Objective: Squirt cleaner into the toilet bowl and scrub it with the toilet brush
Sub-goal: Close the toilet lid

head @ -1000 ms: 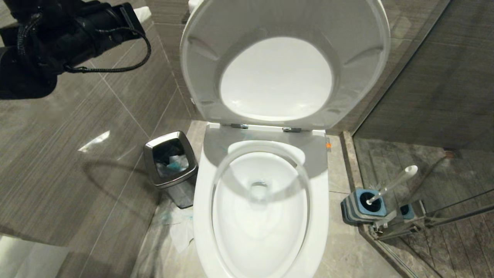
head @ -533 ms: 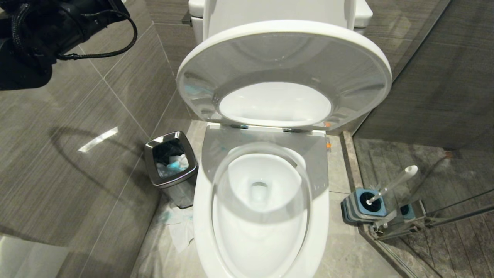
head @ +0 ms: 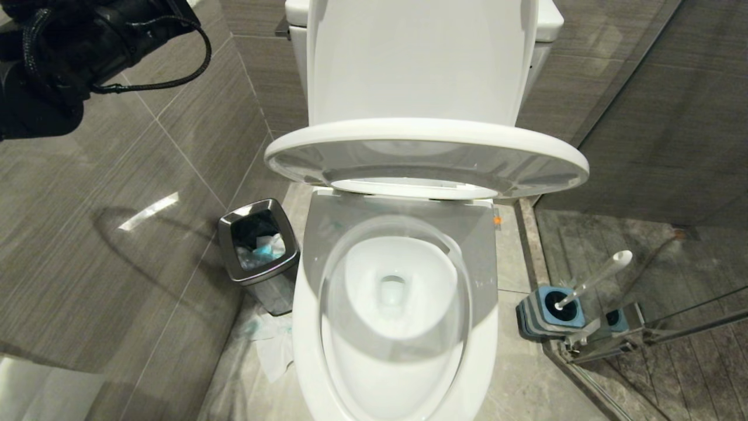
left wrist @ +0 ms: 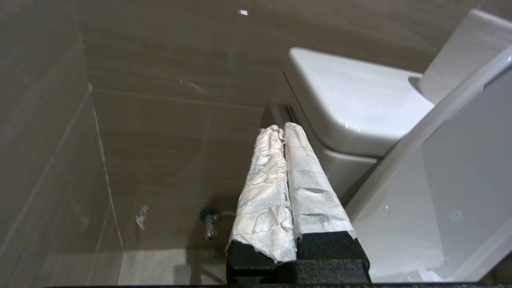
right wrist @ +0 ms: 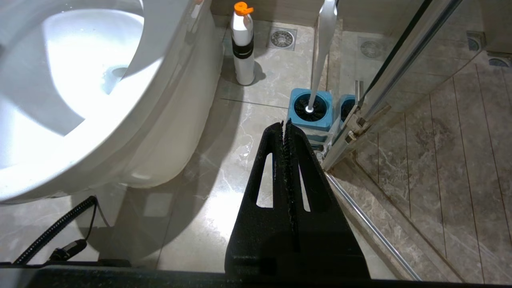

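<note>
The white toilet bowl (head: 484, 327) lies open below me, with pale water at its bottom. Its seat (head: 426, 135) hangs about half lowered over the back of the bowl, and the lid (head: 415, 64) stands upright behind it. The toilet brush (head: 597, 277) stands with its white handle leaning out of a blue-and-grey holder (head: 529, 318) on the floor at the right. The cleaner stands in its white bottle on the floor (head: 252, 328) beside the bowl. My left arm (head: 87, 47) is raised at the upper left. The left gripper (left wrist: 279, 130) is shut, paper-wrapped and empty beside the cistern (left wrist: 352, 104). The right gripper (right wrist: 285, 124) is shut and empty, high over the floor, short of the holder (right wrist: 312, 124).
A steel waste bin (head: 229, 248) holding paper stands left of the bowl. The white cleaner bottle with an orange cap (right wrist: 243, 44) stands on the floor beside the bowl. The glass shower door and its metal frame (right wrist: 360, 120) run right behind the holder. Grey tiled walls close in on both sides.
The seat has swung down from upright against the lid to about halfway. My left arm has drawn back a little toward the upper left.
</note>
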{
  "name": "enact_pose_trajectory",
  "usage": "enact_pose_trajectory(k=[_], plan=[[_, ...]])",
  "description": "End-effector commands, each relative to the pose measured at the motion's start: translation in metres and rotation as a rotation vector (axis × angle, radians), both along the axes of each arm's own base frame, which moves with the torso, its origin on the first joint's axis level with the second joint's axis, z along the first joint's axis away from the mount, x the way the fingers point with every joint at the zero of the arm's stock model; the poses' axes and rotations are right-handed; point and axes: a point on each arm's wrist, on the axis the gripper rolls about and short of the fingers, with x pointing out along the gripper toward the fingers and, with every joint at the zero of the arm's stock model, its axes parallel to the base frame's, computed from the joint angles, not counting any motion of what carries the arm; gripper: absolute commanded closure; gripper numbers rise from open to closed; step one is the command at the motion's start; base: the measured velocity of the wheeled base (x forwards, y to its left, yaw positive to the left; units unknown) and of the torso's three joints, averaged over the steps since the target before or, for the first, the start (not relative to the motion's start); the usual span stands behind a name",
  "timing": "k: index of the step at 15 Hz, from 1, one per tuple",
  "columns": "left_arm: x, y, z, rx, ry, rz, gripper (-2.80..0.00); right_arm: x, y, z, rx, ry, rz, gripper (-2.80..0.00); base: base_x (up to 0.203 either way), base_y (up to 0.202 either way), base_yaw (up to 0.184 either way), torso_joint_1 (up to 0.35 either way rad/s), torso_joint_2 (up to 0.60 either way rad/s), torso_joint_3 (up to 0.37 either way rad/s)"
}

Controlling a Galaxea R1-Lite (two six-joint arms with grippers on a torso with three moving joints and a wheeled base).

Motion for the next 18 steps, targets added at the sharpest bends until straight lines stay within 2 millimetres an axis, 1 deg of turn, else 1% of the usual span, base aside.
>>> enact_pose_trajectory(k=[1, 2, 4, 6, 10, 13, 18], plan=[[0.0, -0.003, -0.016, 0.006, 0.068, -0.015, 0.0, 0.0, 0.0, 0.0, 0.0, 0.0, 0.0, 0.0, 0.0, 0.0, 0.0, 0.0, 0.0, 0.0], [0.001, -0.005, -0.023, 0.007, 0.106, -0.026, 0.0, 0.0, 0.0, 0.0, 0.0, 0.0, 0.0, 0.0, 0.0, 0.0, 0.0, 0.0, 0.0, 0.0], [0.006, -0.016, -0.032, -0.009, 0.162, -0.062, 0.0, 0.0, 0.0, 0.0, 0.0, 0.001, 0.001, 0.0, 0.0, 0.0, 0.0, 0.0, 0.0, 0.0], [0.013, -0.027, -0.04, -0.009, 0.181, -0.087, 0.0, 0.0, 0.0, 0.0, 0.0, 0.001, 0.0, 0.0, 0.0, 0.0, 0.0, 0.0, 0.0, 0.0], [0.028, -0.042, -0.055, -0.003, 0.188, -0.11, 0.0, 0.0, 0.0, 0.0, 0.0, 0.0, 0.0, 0.0, 0.0, 0.0, 0.0, 0.0, 0.0, 0.0], [0.04, -0.048, -0.061, 0.003, 0.184, -0.115, 0.0, 0.0, 0.0, 0.0, 0.0, 0.001, 0.0, 0.0, 0.0, 0.0, 0.0, 0.0, 0.0, 0.0], [0.062, -0.056, -0.083, 0.041, 0.171, -0.108, 0.0, 0.0, 0.0, 0.0, 0.0, 0.001, 0.0, 0.0, 0.0, 0.0, 0.0, 0.0, 0.0, 0.0]])
